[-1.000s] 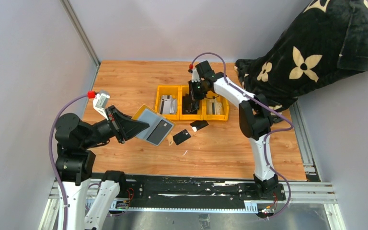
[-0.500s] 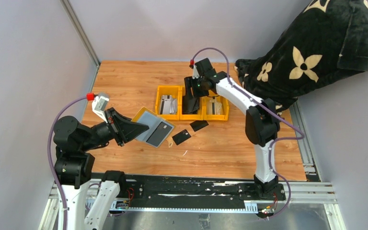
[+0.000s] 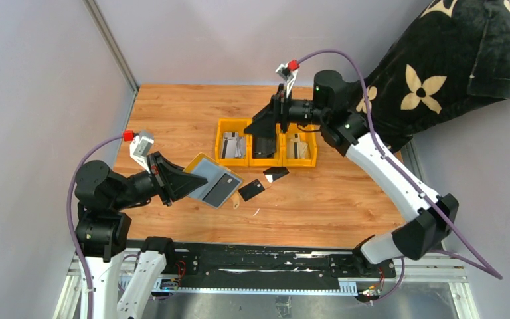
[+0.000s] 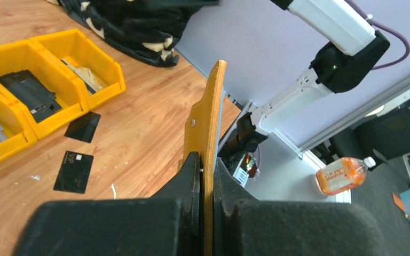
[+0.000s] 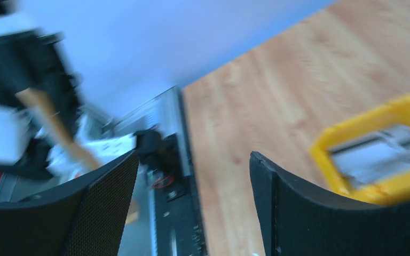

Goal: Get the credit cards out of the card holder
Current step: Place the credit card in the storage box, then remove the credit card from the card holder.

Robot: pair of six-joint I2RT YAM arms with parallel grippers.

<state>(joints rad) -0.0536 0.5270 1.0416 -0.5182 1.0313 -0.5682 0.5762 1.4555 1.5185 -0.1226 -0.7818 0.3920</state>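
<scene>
**On the left a wallet held open, on the right an empty claw**

Left of centre, the left gripper [image 4: 207, 162] is clamped on one edge of the card holder [image 4: 211, 106]. It holds it tilted above the table [image 3: 319, 199], lining upward, probably to present the pockets. A dark rectangle shows inside; whether it is a card or a pocket I cannot tell. Just beside it, two credit cards [image 3: 252, 190] lie flat on the wood, already out. Farther right, the right gripper [image 5: 193, 154] hangs above the yellow bins [image 3: 234, 121], jaws apart and empty.
</scene>
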